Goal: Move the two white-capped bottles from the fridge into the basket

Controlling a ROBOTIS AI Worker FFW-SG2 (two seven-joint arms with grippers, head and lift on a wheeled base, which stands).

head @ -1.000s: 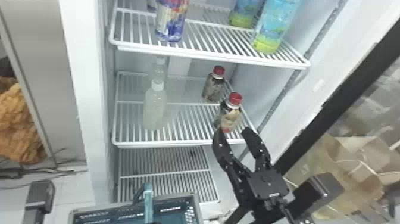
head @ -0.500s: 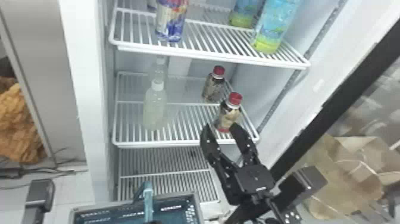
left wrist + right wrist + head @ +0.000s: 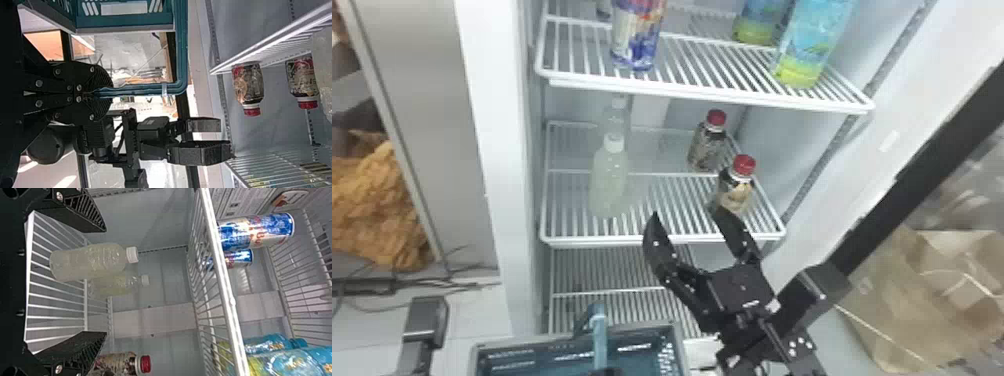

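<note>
Two white-capped bottles stand one behind the other on the middle shelf's left side: the front bottle [image 3: 610,182] and the rear bottle [image 3: 618,116]. My right gripper [image 3: 688,218] is open at that shelf's front edge, to the right of them. In the right wrist view, the front bottle [image 3: 88,262] and rear bottle [image 3: 117,285] lie beyond the open right gripper [image 3: 105,281], nothing held. My left gripper [image 3: 608,372] is at the lower end of the blue handle of the basket [image 3: 642,328]; in the left wrist view, the left gripper [image 3: 88,94] is shut on that handle [image 3: 141,89].
Two red-capped bottles, the nearer one [image 3: 734,190] close to my right fingers, stand on the same shelf's right side. The upper shelf [image 3: 702,95] holds a can [image 3: 637,35] and blue-green bottles [image 3: 812,45]. The fridge's left wall [image 3: 497,165] borders the shelves.
My right gripper has moved left along the shelf front, away from the red-capped bottle, and its fingers have spread wider. The basket and bottles have kept their places.
</note>
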